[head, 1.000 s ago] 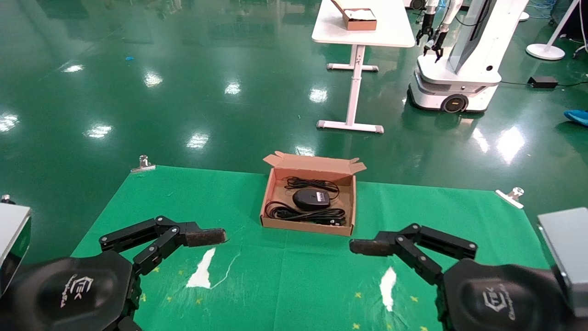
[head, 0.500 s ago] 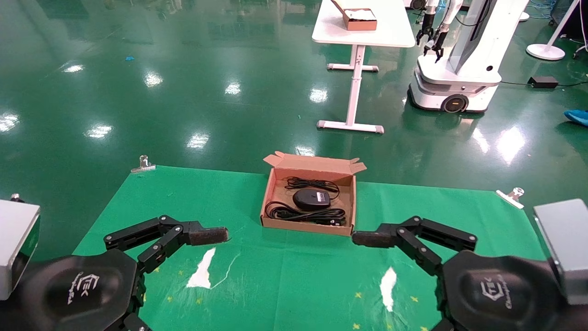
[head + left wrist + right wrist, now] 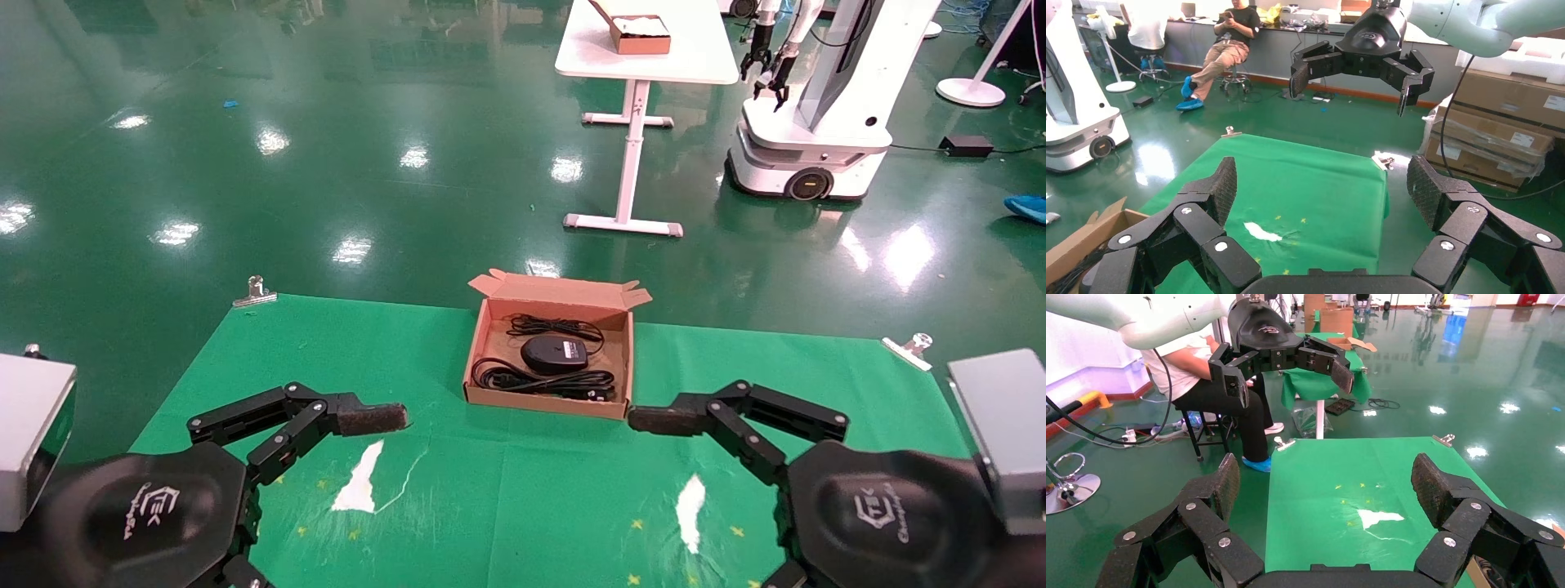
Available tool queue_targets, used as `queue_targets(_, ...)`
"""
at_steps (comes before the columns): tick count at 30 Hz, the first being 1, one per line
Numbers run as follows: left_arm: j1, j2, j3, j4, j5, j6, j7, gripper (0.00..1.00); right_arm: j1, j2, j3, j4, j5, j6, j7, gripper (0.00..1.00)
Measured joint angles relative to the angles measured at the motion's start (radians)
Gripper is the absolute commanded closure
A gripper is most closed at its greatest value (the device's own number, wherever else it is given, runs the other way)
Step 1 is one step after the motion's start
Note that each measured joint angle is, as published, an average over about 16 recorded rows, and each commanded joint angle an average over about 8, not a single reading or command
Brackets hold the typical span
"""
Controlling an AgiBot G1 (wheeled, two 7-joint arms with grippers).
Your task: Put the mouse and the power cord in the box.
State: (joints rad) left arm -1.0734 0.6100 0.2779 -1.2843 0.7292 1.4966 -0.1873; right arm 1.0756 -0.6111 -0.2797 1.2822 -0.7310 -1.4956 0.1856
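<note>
The box (image 3: 539, 402) stands open on the green cloth at the middle of the table's far side, its lid upright. Inside it lies the black mouse (image 3: 554, 354), with its thin bundled cable (image 3: 556, 327) behind it. The thick coiled power cord (image 3: 543, 380) rests in front of the mouse, also in the box. My left gripper (image 3: 372, 418) hovers low to the box's near left, and my right gripper (image 3: 662, 420) to its near right. In the wrist views the left gripper (image 3: 1324, 184) and the right gripper (image 3: 1327, 478) are open and hold nothing.
The green cloth (image 3: 507, 506) has two white tears (image 3: 359, 482) (image 3: 690, 502) and is held by clips (image 3: 255, 290) (image 3: 911, 347). Far off on the floor stand a white table (image 3: 645, 49) bearing another box (image 3: 641, 34) and another robot (image 3: 817, 106).
Both grippers have stayed almost in place. The box and its contents have not moved.
</note>
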Motion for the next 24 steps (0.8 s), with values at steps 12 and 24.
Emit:
queue_targets(12,-0.001,0.001,0.001,0.001,0.001,-0.001,0.000,0.00,0.002,-0.001,-0.001,-0.002,-0.001,0.001,-0.001,0.00)
queue_targets(24,-0.001,0.001,0.002,0.001,0.001,-0.001,0.000,0.00,0.002,-0.001,-0.001,-0.002,-0.002,0.001,-0.001,0.00)
